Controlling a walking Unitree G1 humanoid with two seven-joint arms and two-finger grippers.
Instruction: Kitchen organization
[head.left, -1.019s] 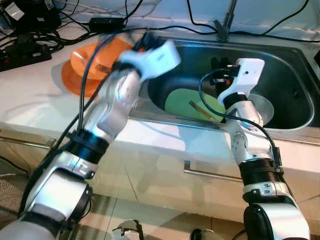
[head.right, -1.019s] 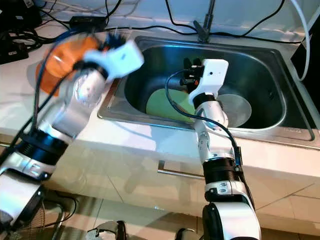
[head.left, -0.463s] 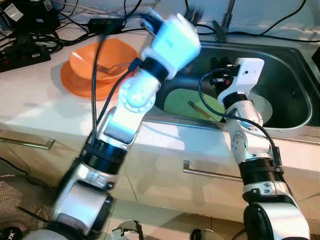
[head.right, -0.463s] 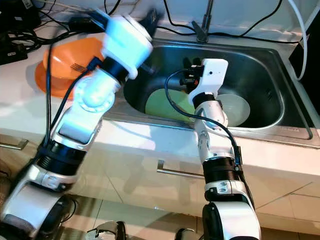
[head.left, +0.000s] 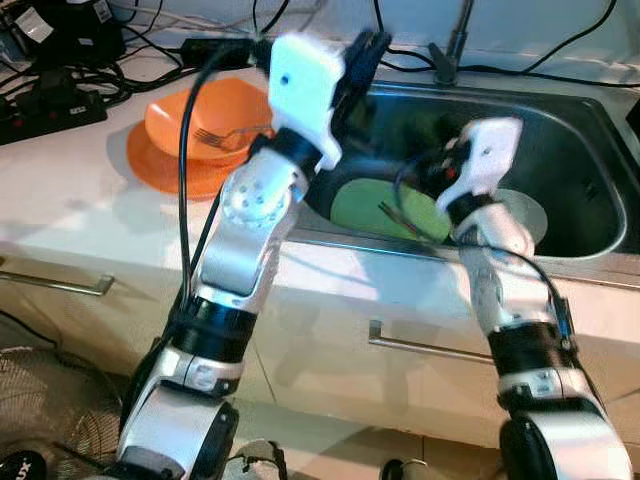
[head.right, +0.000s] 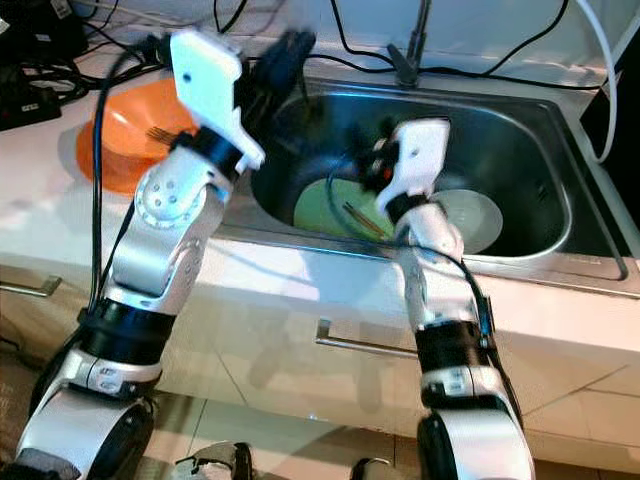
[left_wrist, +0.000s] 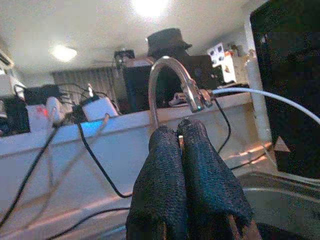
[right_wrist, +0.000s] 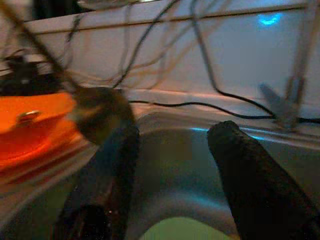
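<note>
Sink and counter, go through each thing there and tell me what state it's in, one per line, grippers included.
Left gripper: shut on the handle of a spoon or ladle, raised over the sink's left rim.
Right gripper: open, empty, above the sink.
Sink: holds dishes, no water seen.
Green plate: flat in the sink, chopsticks lying on it.
Clear plate: in the sink.
Orange bowl: upright on the orange plate, fork inside.
Faucet: not running.
</note>
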